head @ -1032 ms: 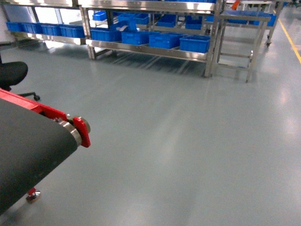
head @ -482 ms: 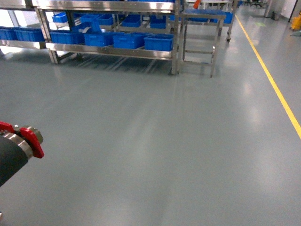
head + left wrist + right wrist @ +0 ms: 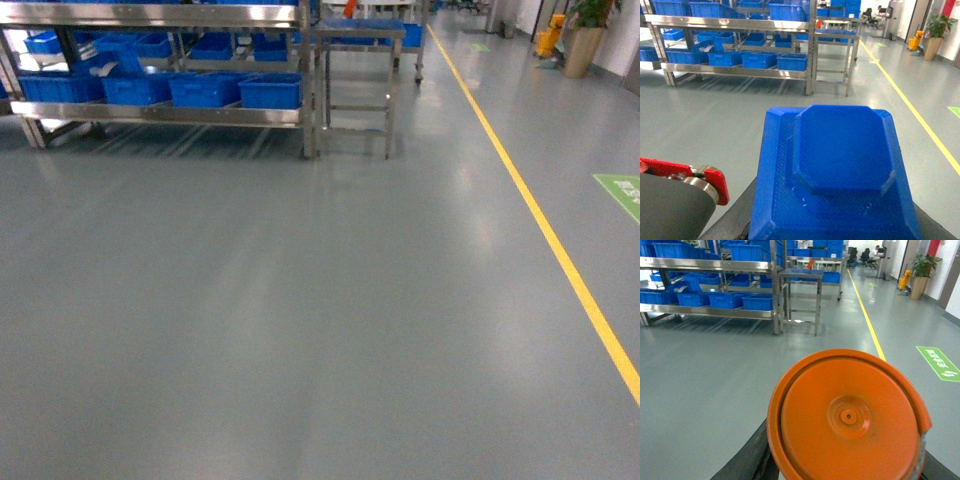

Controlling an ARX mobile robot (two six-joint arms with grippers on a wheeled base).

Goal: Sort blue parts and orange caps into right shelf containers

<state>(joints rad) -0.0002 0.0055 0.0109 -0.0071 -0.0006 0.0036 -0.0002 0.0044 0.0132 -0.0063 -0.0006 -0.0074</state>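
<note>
The left wrist view is filled by a blue part [image 3: 837,175], a square moulded piece with a raised centre, held in the left claw. The claw's fingers are mostly hidden behind it, but they pinch it. Low to the left of that claw is the red-capped end of a black conveyor belt [image 3: 677,200].

The right wrist view shows an orange cap [image 3: 847,417], round and flat-faced, held in the right claw, whose fingers show on both sides of it.

Far ahead of both claws stands a steel shelf [image 3: 160,112] carrying blue bins [image 3: 270,92]. A yellow floor line [image 3: 540,230] runs off to the right across the grey floor [image 3: 300,320].
</note>
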